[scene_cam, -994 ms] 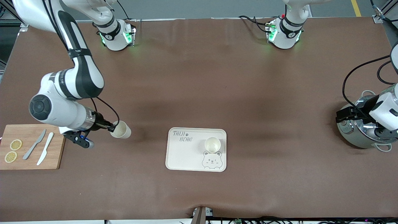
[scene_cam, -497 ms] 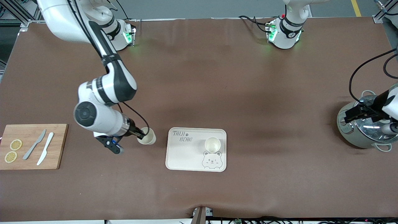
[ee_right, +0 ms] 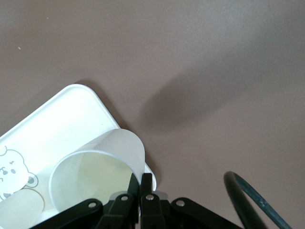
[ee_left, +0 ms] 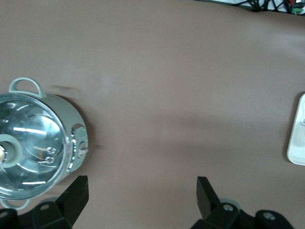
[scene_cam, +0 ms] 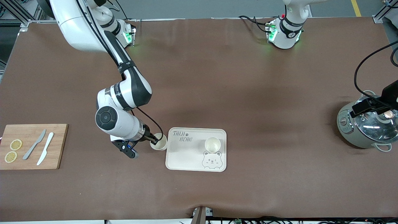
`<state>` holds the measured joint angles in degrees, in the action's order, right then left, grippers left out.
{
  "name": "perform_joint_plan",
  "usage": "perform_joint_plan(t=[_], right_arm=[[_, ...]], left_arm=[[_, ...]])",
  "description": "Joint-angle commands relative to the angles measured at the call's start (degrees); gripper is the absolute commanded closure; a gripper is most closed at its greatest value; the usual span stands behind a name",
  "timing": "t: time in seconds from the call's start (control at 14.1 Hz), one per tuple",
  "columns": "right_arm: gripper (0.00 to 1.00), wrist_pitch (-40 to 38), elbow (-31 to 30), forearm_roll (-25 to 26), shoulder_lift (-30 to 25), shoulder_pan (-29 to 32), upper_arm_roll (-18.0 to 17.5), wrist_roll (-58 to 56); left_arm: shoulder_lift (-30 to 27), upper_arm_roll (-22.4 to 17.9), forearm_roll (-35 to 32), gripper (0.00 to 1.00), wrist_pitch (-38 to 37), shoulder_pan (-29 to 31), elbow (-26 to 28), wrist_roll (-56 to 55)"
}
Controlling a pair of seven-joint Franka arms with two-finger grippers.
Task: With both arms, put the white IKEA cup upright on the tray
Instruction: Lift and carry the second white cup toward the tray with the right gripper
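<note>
A white cup (scene_cam: 159, 142) hangs open side up over the edge of the cream tray (scene_cam: 186, 155) at the right arm's end. My right gripper (scene_cam: 153, 138) is shut on its rim. In the right wrist view the fingers pinch the cup (ee_right: 95, 167) wall at my right gripper (ee_right: 141, 183), with the tray (ee_right: 57, 119) underneath. A second white cup (scene_cam: 212, 144) stands upright on the tray above the bear drawing. My left gripper (scene_cam: 360, 107) hovers open and empty over the pot; in the left wrist view my left gripper (ee_left: 141, 191) has bare table between its fingers.
A pale grey-green electric pot (scene_cam: 363, 127) with a glass lid stands at the left arm's end of the table. At the right arm's end lies a wooden cutting board (scene_cam: 31, 161) with two knives (scene_cam: 34, 144) and lemon slices (scene_cam: 16, 144).
My right arm has carried the cup from beside the cutting board across to the tray's edge. My left arm has drawn back over the pot toward the table's end.
</note>
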<state>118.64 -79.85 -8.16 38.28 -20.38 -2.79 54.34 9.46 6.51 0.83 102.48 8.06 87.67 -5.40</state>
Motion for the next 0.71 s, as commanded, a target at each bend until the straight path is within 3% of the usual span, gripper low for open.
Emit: perform_joint_plan(t=[0.0,0.64], right_arm=[[1.0,-0.5,2.8,-1.9,1.1,-1.0,0.4,1.3],[1.0,0.9,3.7,-2.0,4.7,-6.0,0.5,5.6]], left_arm=[[-2.2,1.1,0.8,0.0,0.4,0.5,1.6,-1.2],[-2.1,1.2,1.0,0.0,-0.3,-3.1,1.1,-3.9]])
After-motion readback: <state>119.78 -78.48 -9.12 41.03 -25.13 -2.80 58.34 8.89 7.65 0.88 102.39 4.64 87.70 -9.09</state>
